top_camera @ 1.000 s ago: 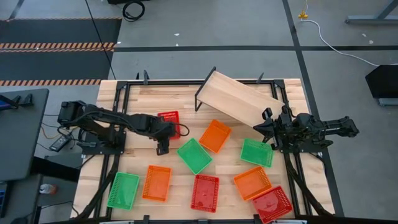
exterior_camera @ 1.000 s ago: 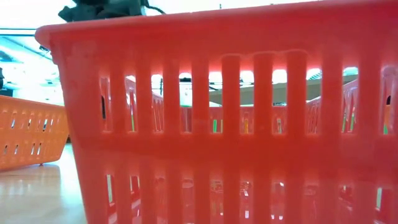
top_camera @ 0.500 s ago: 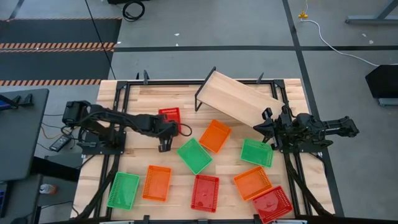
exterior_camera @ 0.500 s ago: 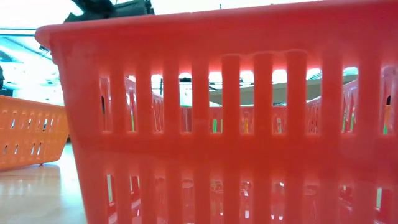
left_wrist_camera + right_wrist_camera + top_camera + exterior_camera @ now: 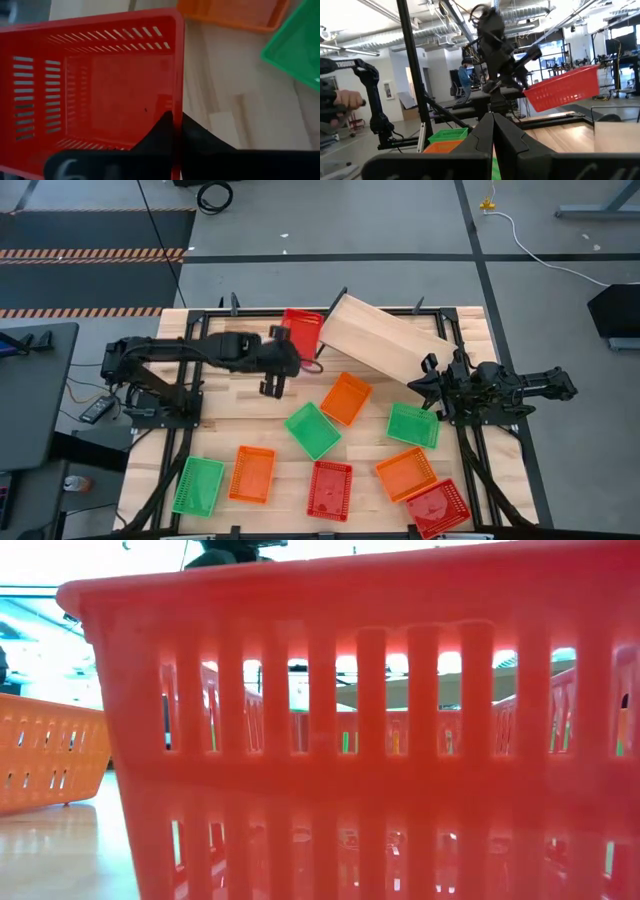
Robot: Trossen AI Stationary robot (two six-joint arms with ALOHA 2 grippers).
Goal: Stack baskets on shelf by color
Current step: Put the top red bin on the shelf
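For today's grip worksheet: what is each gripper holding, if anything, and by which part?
The left gripper holds a red basket by one side wall's rim, lifted off the table. The right gripper holds nothing.

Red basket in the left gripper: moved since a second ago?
Yes. The red basket, clamped by the left gripper, went from the tabletop beside the green basket toward the table's far edge, now next to the shelf.

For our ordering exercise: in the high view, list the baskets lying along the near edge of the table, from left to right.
green basket → orange basket → red basket → second orange basket → second red basket
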